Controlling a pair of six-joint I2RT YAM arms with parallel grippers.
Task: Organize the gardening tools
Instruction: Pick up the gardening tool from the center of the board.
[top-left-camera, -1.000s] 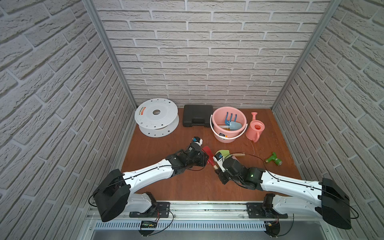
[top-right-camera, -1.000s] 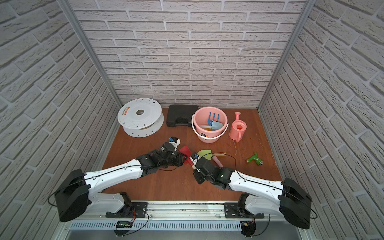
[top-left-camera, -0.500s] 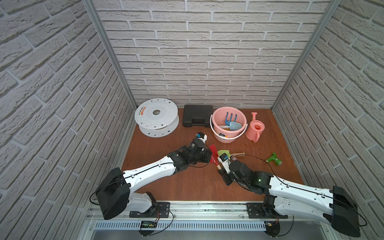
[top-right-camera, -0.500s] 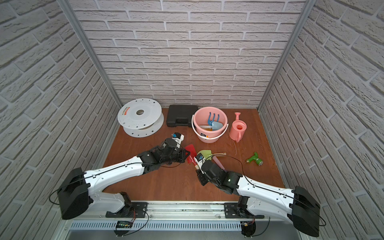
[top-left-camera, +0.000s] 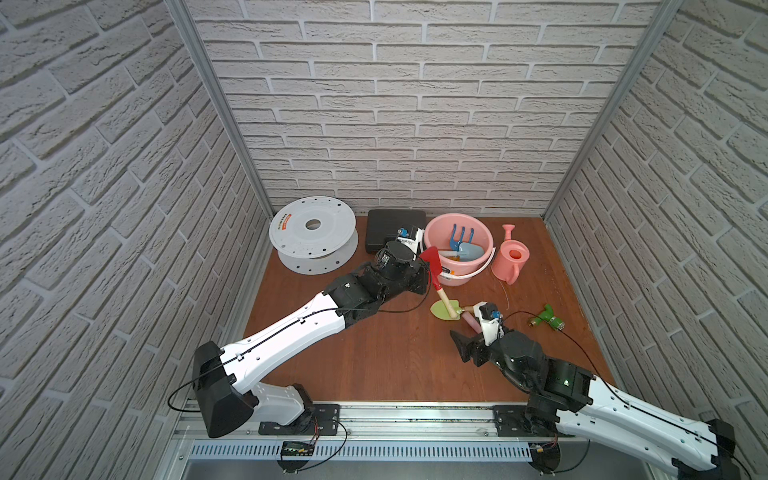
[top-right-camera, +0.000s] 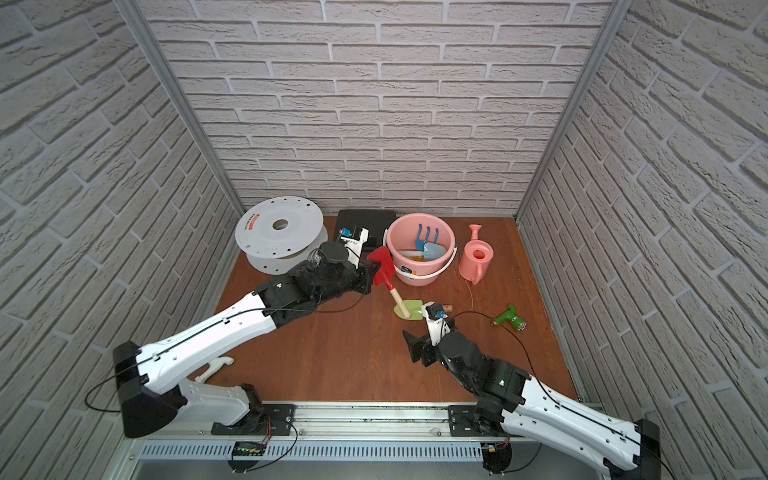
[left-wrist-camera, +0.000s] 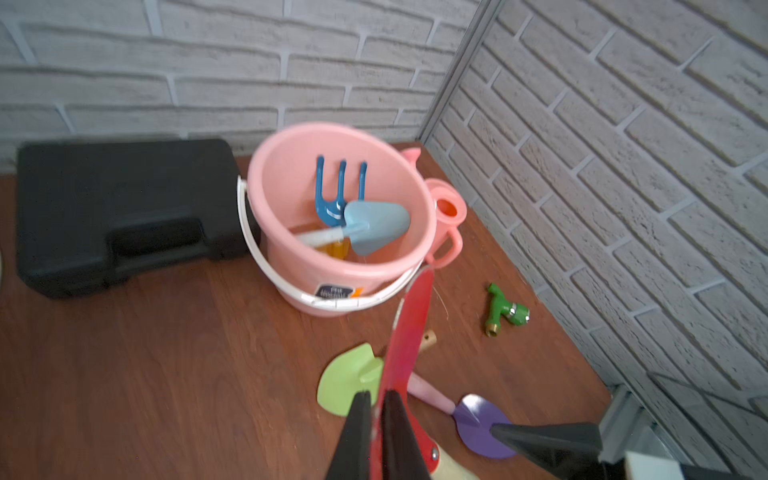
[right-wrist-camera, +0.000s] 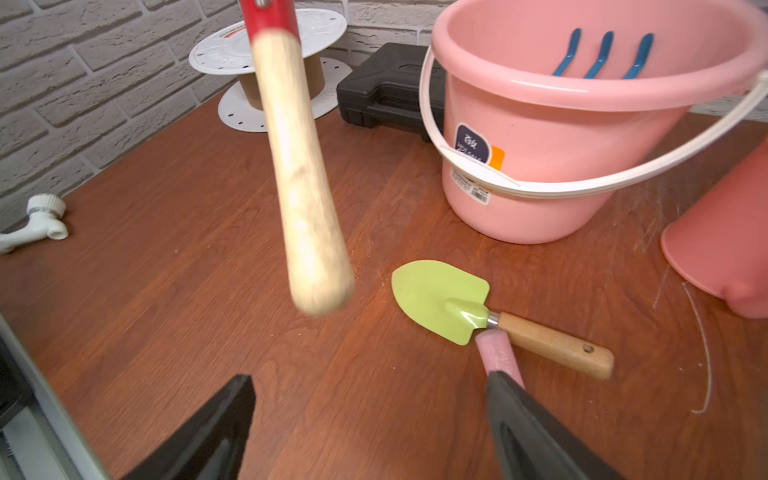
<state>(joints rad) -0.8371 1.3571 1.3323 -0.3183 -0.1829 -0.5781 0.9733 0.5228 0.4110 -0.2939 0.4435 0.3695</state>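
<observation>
I see R gripper (right-wrist-camera: 370, 380) nearest me, jaws wide apart, holding nothing, one finger right by the purple trowel (left-wrist-camera: 484, 419) handle on the table (right-wrist-camera: 166, 208). Just beyond, green trowel (right-wrist-camera: 436, 297) lies flat. L gripper (left-wrist-camera: 376, 397) pinches red trowel (top-left-camera: 432, 264) by its blade, midair, handle hanging down, next to bucket (left-wrist-camera: 291, 174). Inside: fork (left-wrist-camera: 338, 187) + lt-blue trowel (left-wrist-camera: 376, 226). The watering can (top-left-camera: 513, 262) stands beside it.

Open tabletop (top-left-camera: 374, 353) at near centre, pink bucket (top-left-camera: 440, 232), black case (top-left-camera: 397, 218), white spool (top-left-camera: 299, 237) lining the far edge, green trowel (top-left-camera: 442, 309) mid-table
</observation>
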